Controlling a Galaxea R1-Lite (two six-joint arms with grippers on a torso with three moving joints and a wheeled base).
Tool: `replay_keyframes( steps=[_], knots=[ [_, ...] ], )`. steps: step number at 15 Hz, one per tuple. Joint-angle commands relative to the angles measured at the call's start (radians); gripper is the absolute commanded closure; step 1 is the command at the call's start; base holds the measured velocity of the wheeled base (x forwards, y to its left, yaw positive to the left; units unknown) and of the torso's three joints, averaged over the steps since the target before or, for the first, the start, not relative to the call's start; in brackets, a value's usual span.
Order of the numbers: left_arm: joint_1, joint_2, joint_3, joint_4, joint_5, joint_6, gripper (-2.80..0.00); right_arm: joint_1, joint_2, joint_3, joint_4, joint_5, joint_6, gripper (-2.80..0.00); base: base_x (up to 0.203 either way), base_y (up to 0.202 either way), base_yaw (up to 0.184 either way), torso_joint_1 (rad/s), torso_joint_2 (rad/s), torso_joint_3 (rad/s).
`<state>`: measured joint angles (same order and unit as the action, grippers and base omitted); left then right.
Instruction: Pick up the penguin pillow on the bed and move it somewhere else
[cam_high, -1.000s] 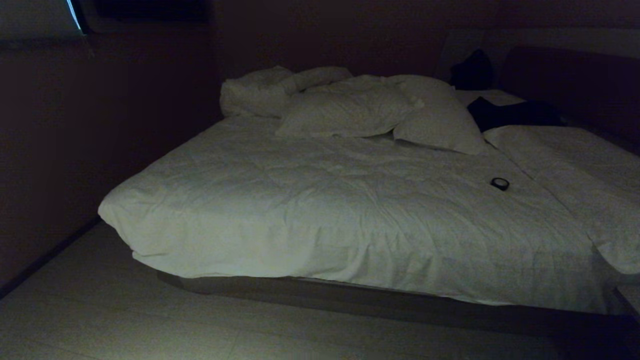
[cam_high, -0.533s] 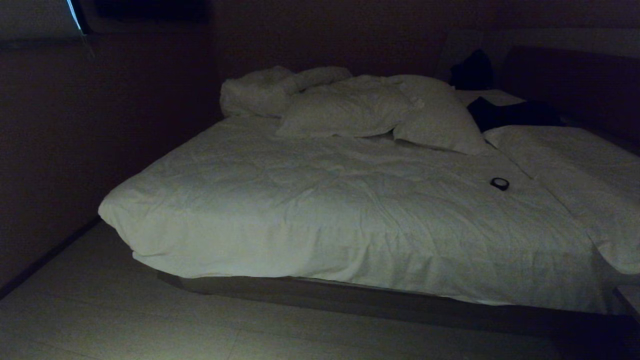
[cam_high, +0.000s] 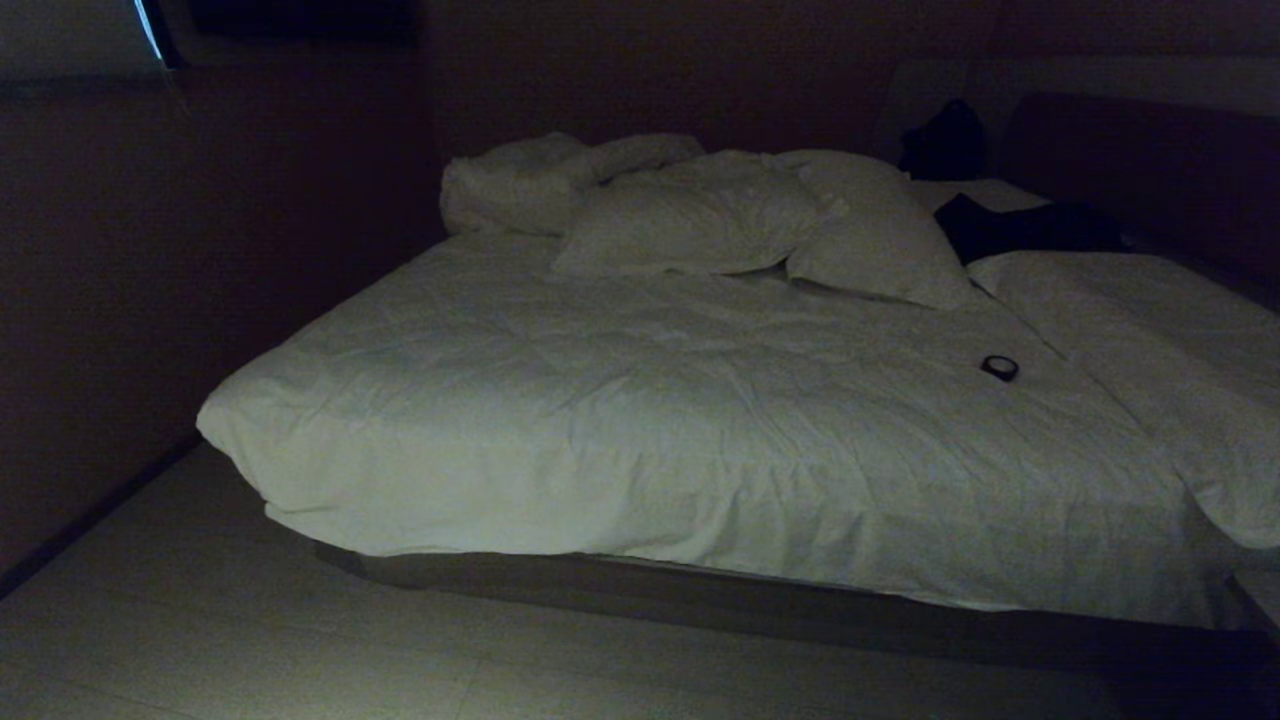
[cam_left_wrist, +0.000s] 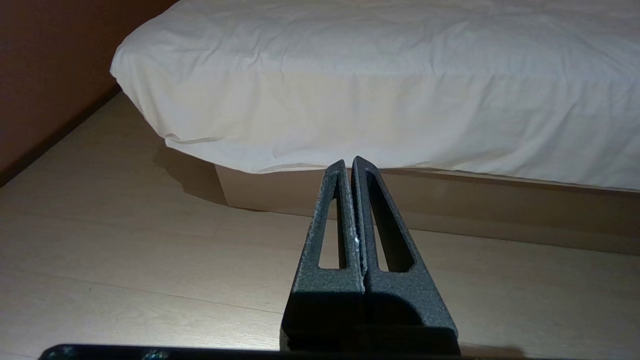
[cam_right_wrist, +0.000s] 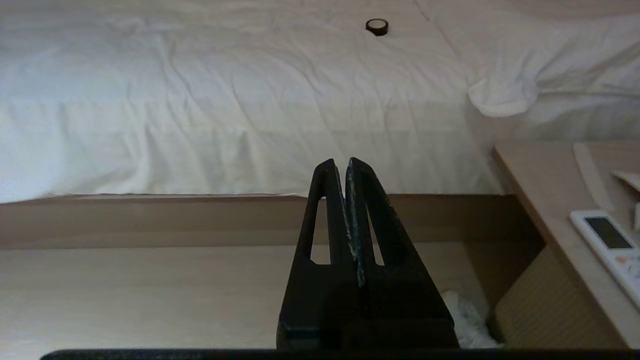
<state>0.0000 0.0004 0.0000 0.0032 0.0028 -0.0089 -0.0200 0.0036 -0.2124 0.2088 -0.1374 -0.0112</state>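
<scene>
Nothing has shifted on the bed (cam_high: 640, 420) since the earlier frame; duvet, white pillows (cam_high: 700, 215) and small dark ring (cam_high: 999, 367) lie as they were. My right claw (cam_right_wrist: 346, 167) is pressed together, empty, low before the near bed edge, beside a table (cam_right_wrist: 542, 185) with a remote (cam_right_wrist: 607, 240). My left claw (cam_left_wrist: 349, 165) is likewise pressed together, parked near the left corner. No penguin pillow shows anywhere; it may be hidden or absent. The risk, as I judge it: reaching blindly, I could seize a plain white pillow or the dark clothing (cam_high: 1020, 228) instead.
</scene>
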Motion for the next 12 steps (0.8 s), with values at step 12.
replay_keyframes(
  steps=[12],
  knots=[
    [0.000,0.000,0.002,0.000,0.000,0.000,0.00,0.000,-0.001,0.154,-0.137,0.109,-0.041,0.00,0.000,0.000,0.000,0.000,0.00,0.000]
  ],
)
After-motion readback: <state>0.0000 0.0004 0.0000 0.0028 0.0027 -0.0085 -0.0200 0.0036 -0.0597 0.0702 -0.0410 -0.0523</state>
